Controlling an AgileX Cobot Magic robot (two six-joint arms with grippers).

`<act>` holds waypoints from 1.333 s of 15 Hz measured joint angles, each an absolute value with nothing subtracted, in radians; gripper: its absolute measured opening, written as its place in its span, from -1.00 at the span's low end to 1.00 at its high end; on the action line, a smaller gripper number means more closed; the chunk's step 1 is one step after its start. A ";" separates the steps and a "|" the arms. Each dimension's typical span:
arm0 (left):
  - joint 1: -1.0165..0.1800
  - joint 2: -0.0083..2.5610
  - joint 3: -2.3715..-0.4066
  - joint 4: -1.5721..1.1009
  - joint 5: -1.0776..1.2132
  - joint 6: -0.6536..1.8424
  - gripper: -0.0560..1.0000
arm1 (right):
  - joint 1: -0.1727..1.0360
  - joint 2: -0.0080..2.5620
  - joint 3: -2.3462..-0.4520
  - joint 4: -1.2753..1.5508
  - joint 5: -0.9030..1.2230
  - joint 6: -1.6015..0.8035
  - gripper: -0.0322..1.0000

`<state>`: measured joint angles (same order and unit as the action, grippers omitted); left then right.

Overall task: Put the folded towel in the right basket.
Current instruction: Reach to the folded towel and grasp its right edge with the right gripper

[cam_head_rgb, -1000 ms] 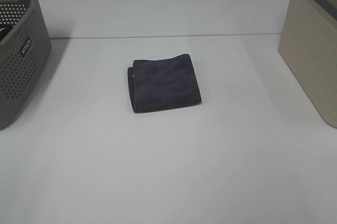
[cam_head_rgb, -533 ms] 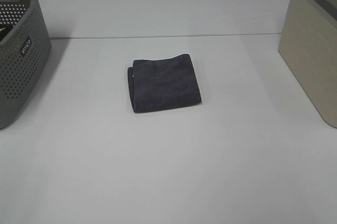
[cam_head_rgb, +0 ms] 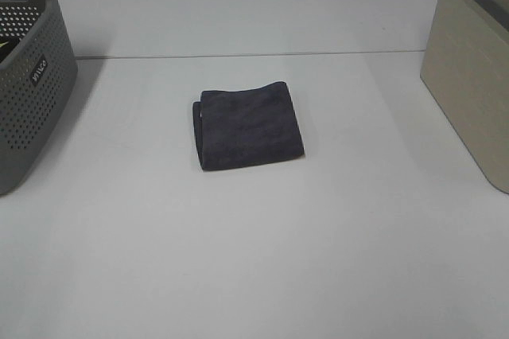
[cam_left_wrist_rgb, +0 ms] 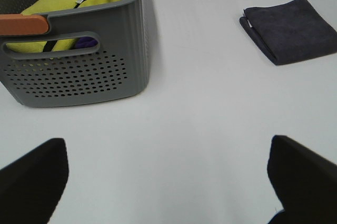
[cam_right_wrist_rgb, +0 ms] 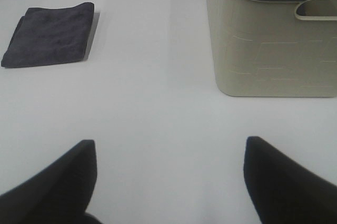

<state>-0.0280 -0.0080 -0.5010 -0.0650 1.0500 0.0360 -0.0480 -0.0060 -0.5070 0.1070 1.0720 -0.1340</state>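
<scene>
A dark grey folded towel (cam_head_rgb: 247,128) lies flat on the white table near the middle; it also shows in the left wrist view (cam_left_wrist_rgb: 292,29) and the right wrist view (cam_right_wrist_rgb: 50,34). The right basket (cam_head_rgb: 473,68) is beige with a dark rim and stands at the right edge; it also shows in the right wrist view (cam_right_wrist_rgb: 274,40). My left gripper (cam_left_wrist_rgb: 168,182) is open and empty, far from the towel. My right gripper (cam_right_wrist_rgb: 168,182) is open and empty, between towel and basket but well short of both. Neither gripper shows in the exterior view.
A grey perforated basket (cam_head_rgb: 32,76) stands at the left edge; in the left wrist view (cam_left_wrist_rgb: 79,71) it holds yellow and blue cloth (cam_left_wrist_rgb: 68,0). A seam (cam_head_rgb: 238,55) crosses the table behind the towel.
</scene>
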 joint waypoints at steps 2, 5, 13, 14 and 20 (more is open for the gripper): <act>-0.028 -0.008 -0.501 -0.065 1.050 0.036 0.95 | -0.048 -0.006 -0.507 0.107 1.072 -0.134 0.49; -0.028 -0.008 -0.501 -0.065 1.050 0.036 0.95 | -0.048 -0.006 -0.507 0.107 1.072 -0.134 0.49; -0.028 -0.008 -0.501 -0.065 1.050 0.036 0.95 | -0.048 -0.006 -0.507 0.107 1.072 -0.134 0.49; -0.028 -0.008 -0.501 -0.065 1.050 0.036 0.95 | -0.048 -0.006 -0.507 0.107 1.072 -0.134 0.49; -0.028 -0.008 -0.501 -0.065 1.050 0.036 0.95 | -0.048 -0.006 -0.507 0.107 1.072 -0.134 0.49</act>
<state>-0.0280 -0.0080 -0.5010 -0.0650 1.0500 0.0360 -0.0480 -0.0060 -0.5070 0.1070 1.0720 -0.1340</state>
